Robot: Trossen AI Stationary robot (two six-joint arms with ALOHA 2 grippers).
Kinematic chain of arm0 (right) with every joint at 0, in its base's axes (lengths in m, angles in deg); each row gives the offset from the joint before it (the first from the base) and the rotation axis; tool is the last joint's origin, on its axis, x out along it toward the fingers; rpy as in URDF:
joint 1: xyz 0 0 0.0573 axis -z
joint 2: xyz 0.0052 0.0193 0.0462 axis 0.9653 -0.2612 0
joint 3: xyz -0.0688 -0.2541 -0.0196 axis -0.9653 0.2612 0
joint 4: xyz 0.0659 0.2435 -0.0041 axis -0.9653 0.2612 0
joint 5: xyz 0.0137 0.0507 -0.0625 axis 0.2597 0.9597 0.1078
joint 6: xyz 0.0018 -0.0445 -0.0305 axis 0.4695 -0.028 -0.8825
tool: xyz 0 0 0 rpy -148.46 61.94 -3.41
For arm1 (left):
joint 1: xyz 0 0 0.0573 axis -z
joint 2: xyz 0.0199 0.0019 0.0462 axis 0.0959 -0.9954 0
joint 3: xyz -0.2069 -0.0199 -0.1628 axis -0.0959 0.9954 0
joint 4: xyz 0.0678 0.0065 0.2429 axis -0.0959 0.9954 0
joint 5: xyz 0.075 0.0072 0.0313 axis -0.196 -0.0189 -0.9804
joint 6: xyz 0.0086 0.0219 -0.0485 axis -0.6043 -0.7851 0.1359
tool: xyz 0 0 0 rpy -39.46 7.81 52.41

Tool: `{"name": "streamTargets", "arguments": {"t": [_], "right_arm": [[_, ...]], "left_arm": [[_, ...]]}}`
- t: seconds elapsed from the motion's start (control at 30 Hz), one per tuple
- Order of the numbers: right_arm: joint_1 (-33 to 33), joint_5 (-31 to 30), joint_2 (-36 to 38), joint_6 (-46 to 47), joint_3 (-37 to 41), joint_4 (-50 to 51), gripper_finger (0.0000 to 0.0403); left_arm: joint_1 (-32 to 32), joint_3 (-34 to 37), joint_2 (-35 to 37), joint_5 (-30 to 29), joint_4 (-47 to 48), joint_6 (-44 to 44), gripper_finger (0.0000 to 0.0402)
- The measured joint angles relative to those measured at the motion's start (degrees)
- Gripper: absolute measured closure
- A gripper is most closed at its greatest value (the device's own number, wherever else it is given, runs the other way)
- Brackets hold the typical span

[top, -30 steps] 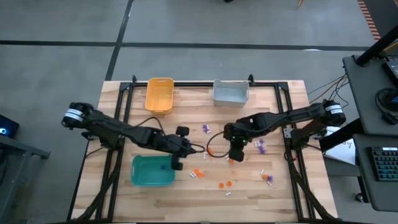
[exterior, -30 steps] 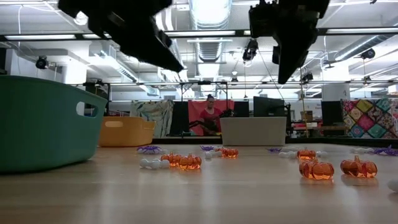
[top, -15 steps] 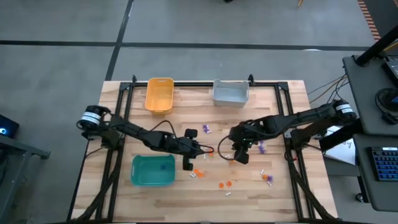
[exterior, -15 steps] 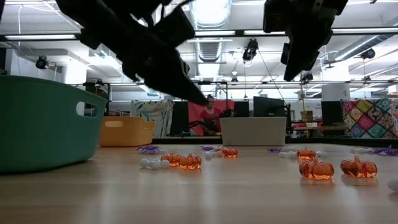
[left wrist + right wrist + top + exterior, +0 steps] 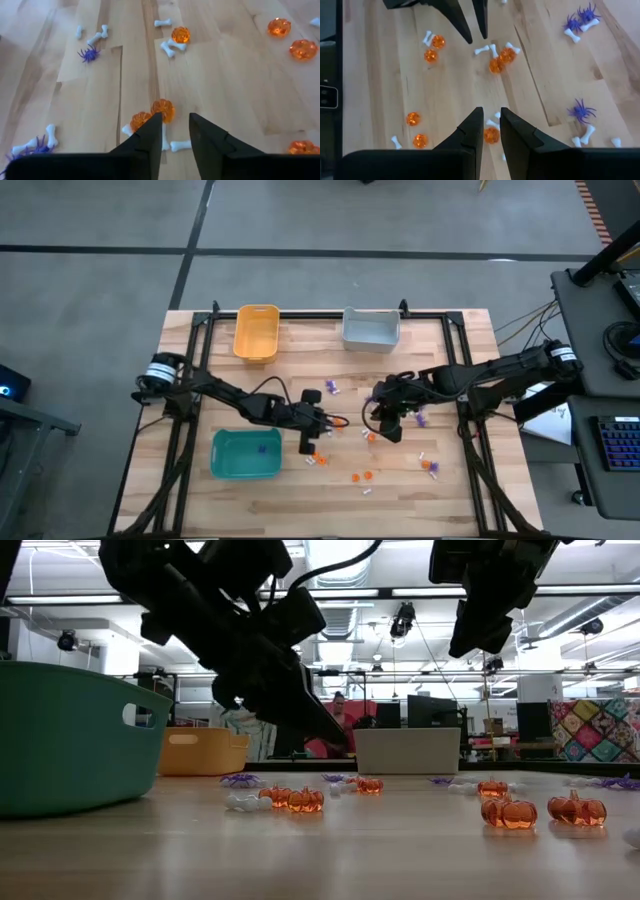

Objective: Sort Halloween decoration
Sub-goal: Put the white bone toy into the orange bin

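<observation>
Evidently our left gripper (image 5: pixel 175 131), parted narrowly, hangs empty over two orange pumpkins (image 5: pixel 155 114) mid-table; our right gripper (image 5: pixel 489 125), also slightly parted, holds nothing. They look light, hard and slippery, so we pinch across the middle.

Grey floor (image 5: pixel 100 280) around wooden table (image 5: pixel 300 500), bright ceiling lights (image 5: pixel 335 560), patterned quilt (image 5: pixel 595 730), seated person (image 5: pixel 338 720) behind

Halloween decoration (image 5: pixel 365 476): small translucent orange pumpkins, purple spiders and white bones, lying loose and scattered on the table's middle and right-hand half, toward the near edge. Two pumpkins (image 5: pixel 152 115) touch each other, bones just beside them.
</observation>
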Motion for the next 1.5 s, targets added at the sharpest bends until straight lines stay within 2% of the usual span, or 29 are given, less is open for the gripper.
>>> {"name": "streamTargets", "arguments": {"t": [0.17,0.57,1.5], "right_arm": [[0.00,-0.92,0.00,0.02,0.00,-0.01,0.0349],[0.00,-1.46,-0.02,0.65,0.00,-0.02,0.0349],[0.00,-2.92,-0.04,1.04,0.00,-0.02,0.0349]], "left_arm": [[-0.37,0.00,-1.93,-0.03,-1.75,-0.39,0.0301],[-1.51,-0.02,-5.82,-0.16,-3.66,-0.55,0.0304],[-2.69,0.11,-6.47,0.41,-2.94,0.77,0.0304]]}}
